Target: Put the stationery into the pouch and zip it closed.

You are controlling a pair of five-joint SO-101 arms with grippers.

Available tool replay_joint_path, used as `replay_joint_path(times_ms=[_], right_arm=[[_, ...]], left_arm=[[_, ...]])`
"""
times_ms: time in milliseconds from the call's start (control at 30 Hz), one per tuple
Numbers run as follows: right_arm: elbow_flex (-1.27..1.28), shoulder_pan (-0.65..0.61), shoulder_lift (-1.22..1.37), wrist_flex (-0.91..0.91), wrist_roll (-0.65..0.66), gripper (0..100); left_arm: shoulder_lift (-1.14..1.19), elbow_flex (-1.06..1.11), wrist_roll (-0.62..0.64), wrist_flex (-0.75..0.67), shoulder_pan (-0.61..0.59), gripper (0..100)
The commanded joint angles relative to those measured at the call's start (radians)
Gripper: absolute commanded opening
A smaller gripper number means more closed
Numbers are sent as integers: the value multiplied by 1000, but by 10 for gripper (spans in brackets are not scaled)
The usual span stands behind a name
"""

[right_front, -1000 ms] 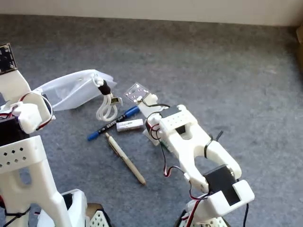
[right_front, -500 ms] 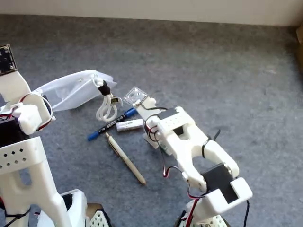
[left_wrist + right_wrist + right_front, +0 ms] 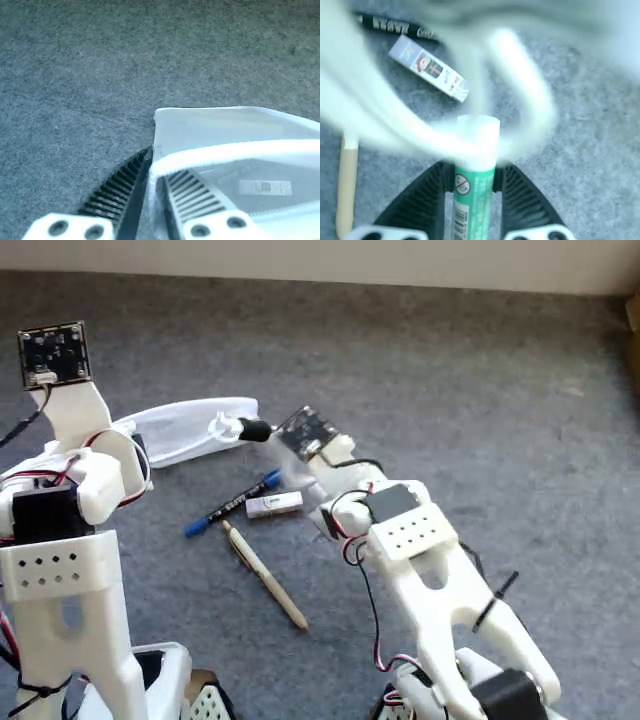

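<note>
Feeding glue stick [image 3: 473,200]: right gripper [image 3: 474,169] clamped on it, cap still short of the pouch [image 3: 185,430] mouth; I'd push straight left.
Left gripper [image 3: 156,167]: pinched on pouch rim; hold taut.

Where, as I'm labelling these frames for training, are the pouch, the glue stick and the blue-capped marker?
pouch [image 3: 185,433], high view, on its translucent side.
glue stick [image 3: 472,195], right wrist view, on its green label.
blue-capped marker [image 3: 232,504], high view, on the middle of its black barrel.
</note>
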Motion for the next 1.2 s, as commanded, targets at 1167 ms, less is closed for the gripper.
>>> replay_joint_path(times_ms=[1167], right_arm=[[213, 88, -1113, -31, -206, 5]], left_arm=[[22, -203, 40, -17, 234, 8]])
